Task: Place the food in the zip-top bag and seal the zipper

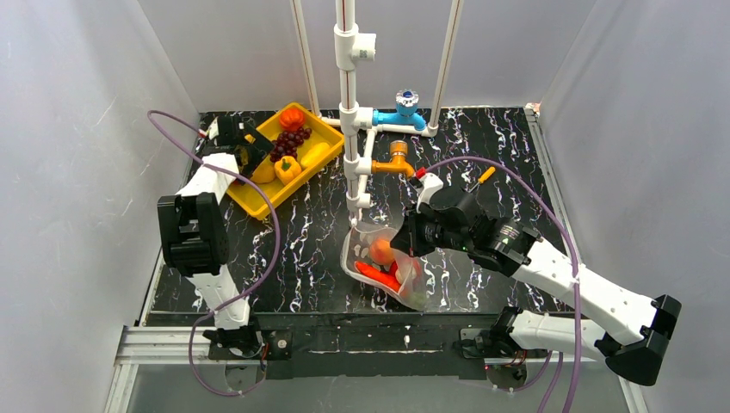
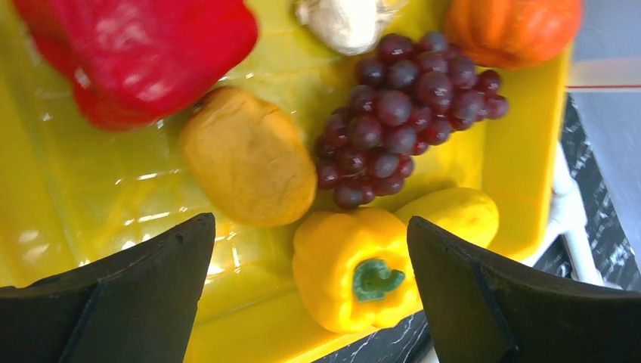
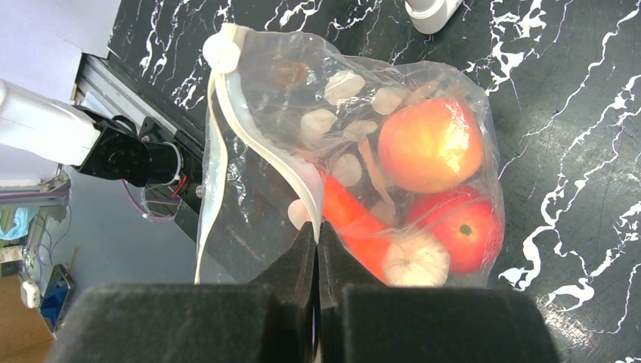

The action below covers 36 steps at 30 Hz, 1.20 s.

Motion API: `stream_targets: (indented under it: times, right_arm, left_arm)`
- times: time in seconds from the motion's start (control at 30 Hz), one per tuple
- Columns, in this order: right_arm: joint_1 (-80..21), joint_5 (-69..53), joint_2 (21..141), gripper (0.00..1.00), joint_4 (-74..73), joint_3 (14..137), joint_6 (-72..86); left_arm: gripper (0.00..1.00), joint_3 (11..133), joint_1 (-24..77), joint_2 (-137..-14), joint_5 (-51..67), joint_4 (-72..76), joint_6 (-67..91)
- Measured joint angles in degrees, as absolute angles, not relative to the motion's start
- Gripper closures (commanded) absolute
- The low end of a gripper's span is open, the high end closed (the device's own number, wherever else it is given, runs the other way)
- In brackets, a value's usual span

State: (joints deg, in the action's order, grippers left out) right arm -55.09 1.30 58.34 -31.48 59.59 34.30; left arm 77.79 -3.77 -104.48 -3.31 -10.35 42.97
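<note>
Left gripper [image 2: 308, 227] is wide open and empty, hovering over the yellow tray [image 2: 521, 151], which sits upper left in the top view. The yellow pepper [image 2: 351, 268] lies right between its fingers, lower centre of the left wrist view. It is tightly packed in: brown-orange lump [image 2: 246, 155] to its upper left, purple grapes [image 2: 401, 113] above, lemon-like piece [image 2: 453, 215] touching on the right. Red pepper [image 2: 143, 53], white garlic [image 2: 344, 23] and orange pumpkin [image 2: 510, 26] run along the top edge.

Right gripper [image 3: 317, 249] is fully closed, pinching the edge of the zip-top bag [image 3: 355, 106] near its mouth. The bag is at centre of the top view, just below the white pipe stand [image 1: 349, 129]. The zipper [image 3: 210, 151] is unsealed and gapes toward the left of the right wrist view. Already inside are a peach [image 3: 429, 144], tomato [image 3: 461, 227], red-orange long piece [image 3: 355, 227] and a second garlic [image 3: 416, 261].

Step in hand, as I judge it: pick the next food, probably the yellow pepper.
- Come straight down and close across the pepper's body, not the green stem.
- Go low enough to pass its widest part; the surface is glossy, so it will likely slip otherwise.
- Keep the right-side finger from wedging onto the lemon-like piece.
- Lift above the tray wall before moving across.
- The bag mouth looks narrow and floppy, so release from above it rather than pushing in.
</note>
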Motion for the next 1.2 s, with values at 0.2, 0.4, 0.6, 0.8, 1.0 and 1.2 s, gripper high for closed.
stream_targets:
  times: [0.2, 0.4, 0.6, 0.8, 1.0, 1.2]
  right_arm:
    - [-55.1, 1.3, 58.3, 0.99, -31.5, 59.1, 34.3]
    - [-55.1, 1.3, 58.1, 0.99, -31.5, 59.1, 34.3]
    - [-55.1, 1.5, 56.6, 0.99, -31.5, 58.4, 34.3]
    - [-55.1, 1.5, 56.8, 0.99, -31.5, 58.4, 34.3]
    - [-55.1, 1.3, 57.2, 0.99, -31.5, 58.4, 34.3]
    - [-55.1, 1.3, 57.2, 0.99, -31.5, 58.4, 34.3]
  left_arm:
    - [0.06, 80.0, -4.8, -105.8, -4.7, -18.3, 50.2]
    - [0.08, 80.4, -8.0, -110.6, 1.5, -17.7, 56.1]
    - [0.05, 76.3, -8.3, -110.9, 7.5, -12.5, 58.4]
    - [0.03, 70.7, -6.9, -108.0, 10.7, -7.3, 58.2]
    - [0.02, 70.2, -4.1, -105.1, 10.3, -4.7, 54.4]
    - [0.02, 72.3, -1.8, -105.1, 7.8, -6.5, 50.9]
